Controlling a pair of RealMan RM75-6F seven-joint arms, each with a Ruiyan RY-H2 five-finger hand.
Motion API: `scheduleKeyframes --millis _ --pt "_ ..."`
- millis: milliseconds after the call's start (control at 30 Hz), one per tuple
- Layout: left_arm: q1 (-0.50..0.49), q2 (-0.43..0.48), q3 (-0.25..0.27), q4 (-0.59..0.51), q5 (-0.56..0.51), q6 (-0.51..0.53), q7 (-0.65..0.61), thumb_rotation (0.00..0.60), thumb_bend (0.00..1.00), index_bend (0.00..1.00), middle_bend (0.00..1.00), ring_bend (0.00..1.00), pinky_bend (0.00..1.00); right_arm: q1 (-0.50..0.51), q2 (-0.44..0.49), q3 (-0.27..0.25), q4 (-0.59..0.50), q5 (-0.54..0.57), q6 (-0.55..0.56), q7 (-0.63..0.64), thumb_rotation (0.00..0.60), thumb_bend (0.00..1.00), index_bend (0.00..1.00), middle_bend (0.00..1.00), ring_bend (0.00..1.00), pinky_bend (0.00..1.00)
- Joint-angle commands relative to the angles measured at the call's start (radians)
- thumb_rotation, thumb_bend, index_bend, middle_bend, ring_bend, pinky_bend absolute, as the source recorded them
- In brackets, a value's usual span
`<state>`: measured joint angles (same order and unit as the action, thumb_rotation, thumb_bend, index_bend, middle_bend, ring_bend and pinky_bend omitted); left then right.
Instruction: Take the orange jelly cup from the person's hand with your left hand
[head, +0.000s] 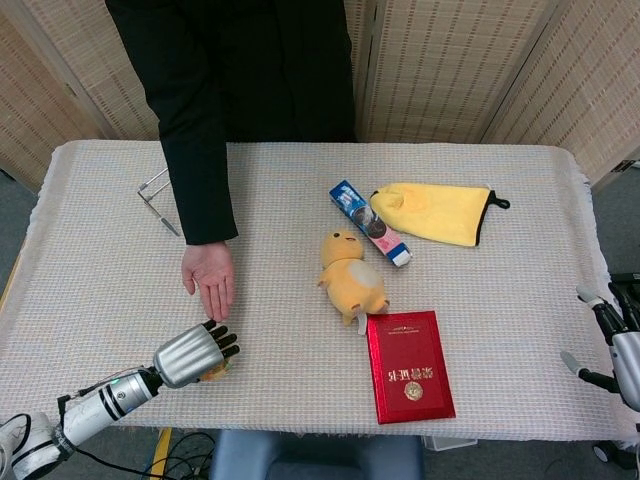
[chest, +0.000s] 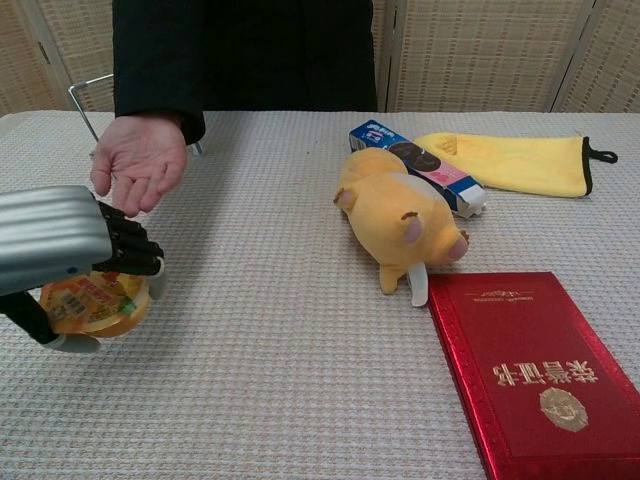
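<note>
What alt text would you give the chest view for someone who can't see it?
The robot's left hand holds an orange jelly cup low over the table, just below the person's open, empty hand. To the right lie a yellow plush toy and a red booklet.

The left hand (head: 192, 352) lies low near the table's front edge toward its left end, palm down, fingers (chest: 130, 250) curled over the orange jelly cup (chest: 95, 303) it holds. The right hand (head: 612, 340) hangs off the table's right edge, fingers apart, holding nothing.
</note>
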<state>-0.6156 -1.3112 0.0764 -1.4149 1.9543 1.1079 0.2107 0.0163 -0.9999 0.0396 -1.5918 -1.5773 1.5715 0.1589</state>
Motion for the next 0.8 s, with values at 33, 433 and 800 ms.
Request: scheduleKeyframes --millis 33,433,800 --pt "0.001 -0.018 -0.001 0.007 -0.05 -0.041 0.039 0.6 0.23 0.38 0.35 0.36 0.73 -0.001 0.0 0.0 0.0 0.0 0.0 0.0 0.6 0.2 0.1 0.22 0.07 0.13" --pt "0.071 0.018 0.014 -0.082 -0.087 0.059 0.115 0.6 0.07 0.0 0.0 0.0 0.37 -0.004 0.004 0.0 -0.005 -0.006 0.008 -0.001 0.6 0.2 0.1 0.22 0.07 0.13" --pt "0.279 0.081 -0.037 -0.107 -0.273 0.349 0.02 0.6 0.07 0.0 0.0 0.0 0.37 -0.001 0.0 0.0 -0.005 -0.012 0.007 -0.004 0.6 0.2 0.1 0.22 0.07 0.13"
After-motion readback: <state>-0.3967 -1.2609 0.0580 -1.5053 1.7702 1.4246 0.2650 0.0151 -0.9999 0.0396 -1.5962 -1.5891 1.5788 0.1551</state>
